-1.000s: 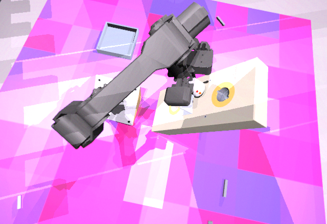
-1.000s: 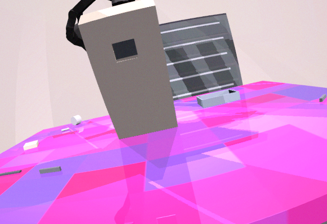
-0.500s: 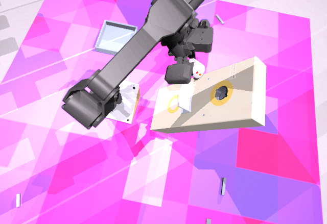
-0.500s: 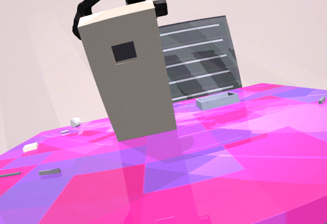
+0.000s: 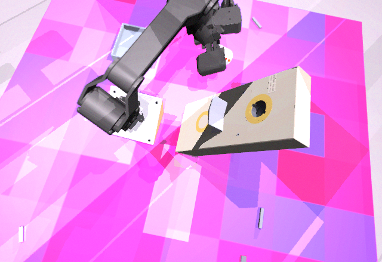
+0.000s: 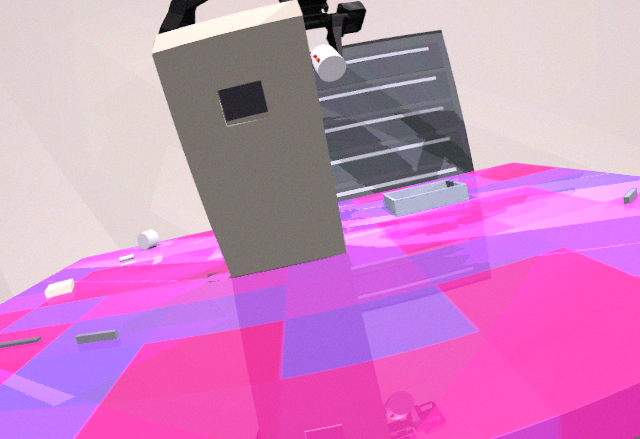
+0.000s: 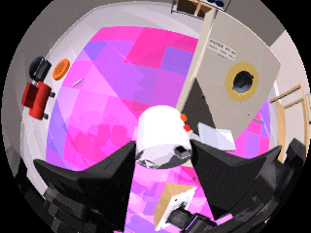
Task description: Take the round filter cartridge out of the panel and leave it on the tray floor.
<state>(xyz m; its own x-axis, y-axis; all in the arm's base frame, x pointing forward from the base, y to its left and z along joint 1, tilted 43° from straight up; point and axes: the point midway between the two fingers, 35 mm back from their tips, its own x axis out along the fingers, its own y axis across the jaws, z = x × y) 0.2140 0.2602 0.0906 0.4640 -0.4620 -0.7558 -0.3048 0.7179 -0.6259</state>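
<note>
A: While the tray (image 5: 122,38) lies left, partly under the arm, where's the cartridge (image 6: 328,64)?

B: Clamped in the gripper (image 7: 162,155), aloft over open mat, just beyond the service panel (image 5: 277,123) top edge; socket ring (image 5: 258,108) vacant.
</note>
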